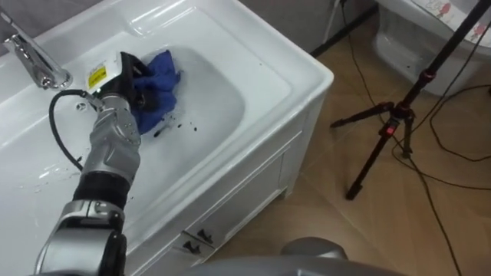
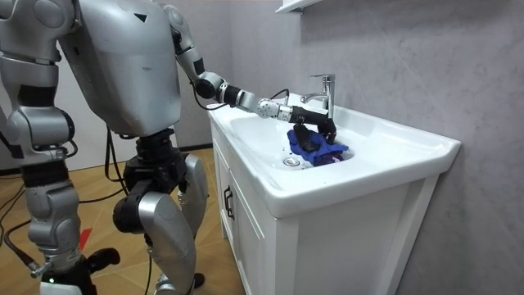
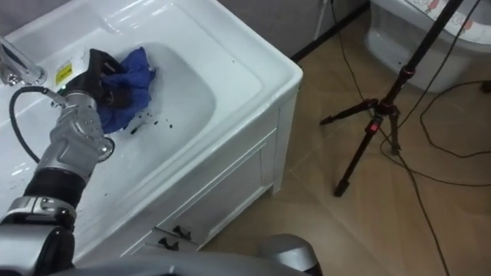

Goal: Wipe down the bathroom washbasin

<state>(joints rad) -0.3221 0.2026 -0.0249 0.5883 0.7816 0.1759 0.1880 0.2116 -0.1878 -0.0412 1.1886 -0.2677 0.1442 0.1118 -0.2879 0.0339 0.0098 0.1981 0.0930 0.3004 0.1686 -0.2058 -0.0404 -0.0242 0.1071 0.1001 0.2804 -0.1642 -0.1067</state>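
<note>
Mid-wipe: my left hand [image 1: 136, 81], fingers clamped on the crumpled blue cloth [image 1: 164, 69], scrubs the white ceramic basin [image 1: 226, 96]. Next, I judge, a sweep toward the dark specks [image 1: 173, 125] at five o'clock.

We find the white basin [image 1: 230, 54] on its cabinet [image 1: 245, 201]: blue cloth [image 1: 163, 75] bunched inside, dark specks [image 1: 181, 123] near, tap [image 1: 34, 60] far left.

The basin [image 1: 222, 107] is finished in glossy, smooth white ceramic. The cloth [image 1: 163, 70] is seen as soft blue fabric. The tap [image 1: 34, 61] is made of polished metal; the floor [image 1: 368, 238] is laid in wood.
</note>
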